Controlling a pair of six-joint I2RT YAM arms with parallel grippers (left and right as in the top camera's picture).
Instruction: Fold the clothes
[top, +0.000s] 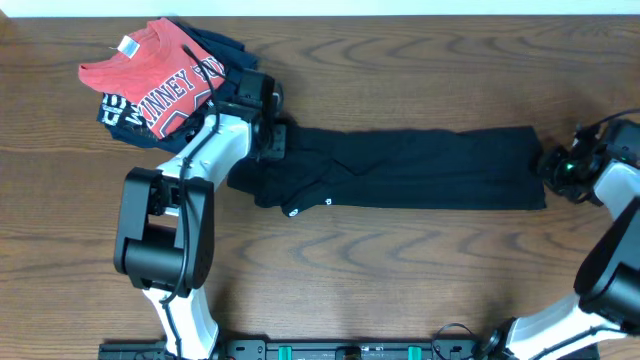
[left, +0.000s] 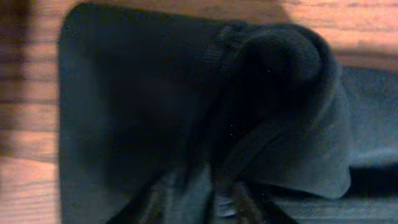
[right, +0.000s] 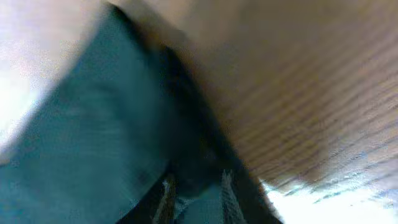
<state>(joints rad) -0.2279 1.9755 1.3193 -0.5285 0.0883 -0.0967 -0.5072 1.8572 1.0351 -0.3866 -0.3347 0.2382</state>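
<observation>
The black T-shirt (top: 420, 165) lies right of the red T-shirt (top: 160, 75) on the table (top: 400, 280), already a long strip; left jaws are opening at its nearer end; right jaws' state I cannot tell; crosswise folds seemingly remain.

Robot test bench: wood-grain table (top: 400, 270), mounted arms (top: 165, 235)

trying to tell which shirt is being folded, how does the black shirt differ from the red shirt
The black shirt lies stretched in a long band across the middle; the red shirt is bunched at the far left, on a navy garment. The black shirt bears only a small white mark; the red shirt has large white lettering. Both rest on the wooden table.
</observation>
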